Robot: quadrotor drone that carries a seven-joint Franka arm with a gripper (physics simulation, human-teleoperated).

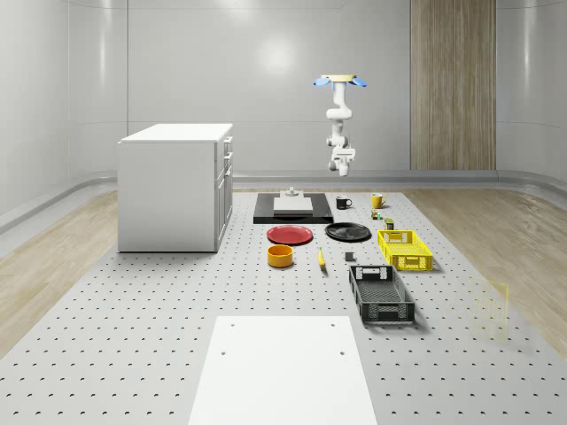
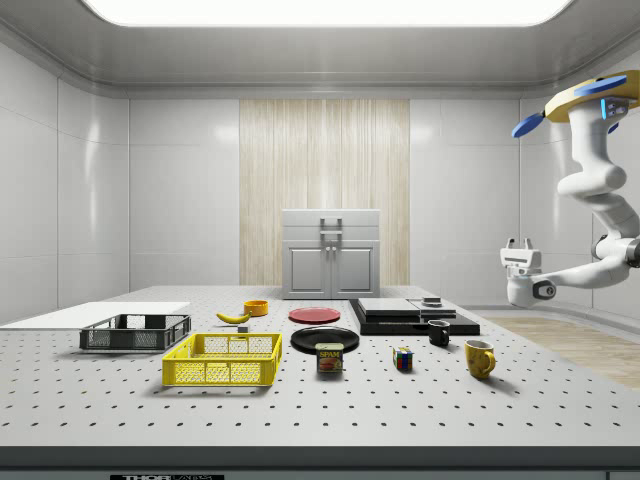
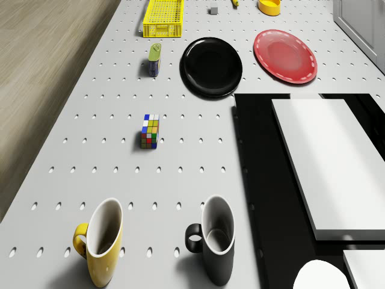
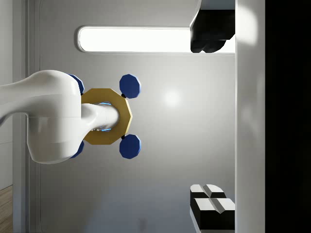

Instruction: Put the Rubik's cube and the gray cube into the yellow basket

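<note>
2 baskets, yellow basket (image 1: 405, 249) and dark one (image 1: 381, 295); 2 mugs (image 3: 101, 241); 2 plates (image 3: 212, 66); 1 Rubik's cube (image 3: 150, 131) mid-left in drone view. Gray cube (image 3: 213, 10) at top edge. My arm hangs upper right in side view, bent, gripper (image 2: 520, 248) pointing up, fingers apart w/ nothing between. Bare tabletop round the cube.

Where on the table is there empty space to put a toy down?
Bare patches: around the Rubik's cube, between the yellow mug and the can; and along the table edge beside the wooden floor. Crowded: the black plate, red plate and black slab sit close together. The yellow basket is empty inside.
</note>
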